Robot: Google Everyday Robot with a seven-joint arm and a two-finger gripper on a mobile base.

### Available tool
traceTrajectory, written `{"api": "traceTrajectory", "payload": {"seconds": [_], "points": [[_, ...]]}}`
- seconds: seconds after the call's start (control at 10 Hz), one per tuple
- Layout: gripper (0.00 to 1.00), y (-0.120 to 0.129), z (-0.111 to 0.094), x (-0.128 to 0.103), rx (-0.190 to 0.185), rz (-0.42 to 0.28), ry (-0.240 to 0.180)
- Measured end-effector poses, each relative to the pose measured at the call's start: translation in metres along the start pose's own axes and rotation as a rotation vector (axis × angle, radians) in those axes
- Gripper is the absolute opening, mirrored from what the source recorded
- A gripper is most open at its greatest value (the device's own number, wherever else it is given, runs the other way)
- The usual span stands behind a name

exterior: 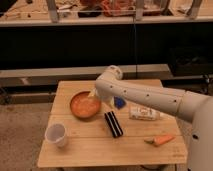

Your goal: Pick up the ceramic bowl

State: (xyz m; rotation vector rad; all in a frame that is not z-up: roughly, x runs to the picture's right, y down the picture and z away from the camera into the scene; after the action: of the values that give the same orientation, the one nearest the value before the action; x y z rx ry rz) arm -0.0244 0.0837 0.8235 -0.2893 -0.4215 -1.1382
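Bowl [83, 106] sits back-left on the table [100, 150], cup [56, 134] near it in front. Gripper [95, 94] is at the bowl's right rim; its jaws are open. Bowl is likely stiff, heavyish, slick and chippable, so pinch the rim.

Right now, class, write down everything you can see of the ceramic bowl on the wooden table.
The ceramic bowl is round, shallow and orange-terracotta, with a darker rim and a paler inside. It sits upright on the wooden table, in the far left part as the camera sees it, and looks empty. The gripper is at its far right rim; whether they touch cannot be told. A white cup stands apart, nearer the camera.
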Motion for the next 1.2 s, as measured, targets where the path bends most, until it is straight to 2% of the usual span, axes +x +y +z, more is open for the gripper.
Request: {"api": "traceTrajectory", "payload": {"seconds": [0.3, 0.7, 1.2], "points": [[0.80, 0.004, 0.020, 0.003, 0.005, -0.019, -0.020], [0.80, 0.007, 0.053, 0.000, -0.007, -0.026, -0.050], [0.80, 0.005, 0.068, 0.000, -0.018, -0.037, -0.079]]}}
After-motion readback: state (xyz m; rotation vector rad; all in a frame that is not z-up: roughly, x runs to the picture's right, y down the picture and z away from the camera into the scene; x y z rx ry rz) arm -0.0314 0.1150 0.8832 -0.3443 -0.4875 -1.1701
